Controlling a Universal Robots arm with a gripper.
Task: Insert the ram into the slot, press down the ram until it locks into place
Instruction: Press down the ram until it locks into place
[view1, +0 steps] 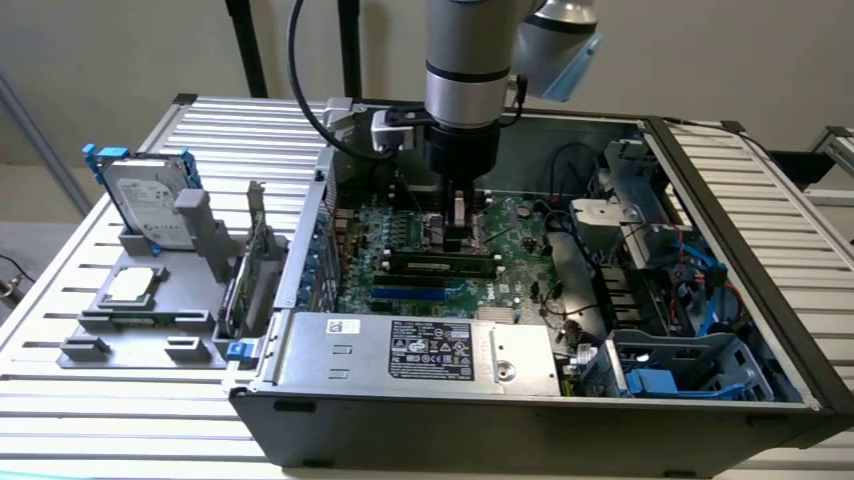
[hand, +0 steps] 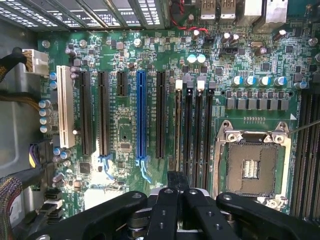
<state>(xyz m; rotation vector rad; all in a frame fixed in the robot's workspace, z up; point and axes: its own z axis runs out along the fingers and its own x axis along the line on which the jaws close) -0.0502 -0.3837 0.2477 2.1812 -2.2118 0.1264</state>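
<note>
Open computer case (view1: 534, 400) leaves motherboard (view1: 400, 285) reachable from above; power supply (view1: 427, 350) walls near side, drive cage (view1: 641, 190) and cables (view1: 587, 270) crowd exterior view's right. Gripper (view1: 461, 240) low over ram (view1: 438, 266).

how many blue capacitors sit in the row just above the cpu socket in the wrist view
4, side by side in one row above the cpu socket: capacitors. More blue ones sit elsewhere on the motherboard.

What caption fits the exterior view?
Gripper pressing the ram into its slot inside an open computer case.
</note>
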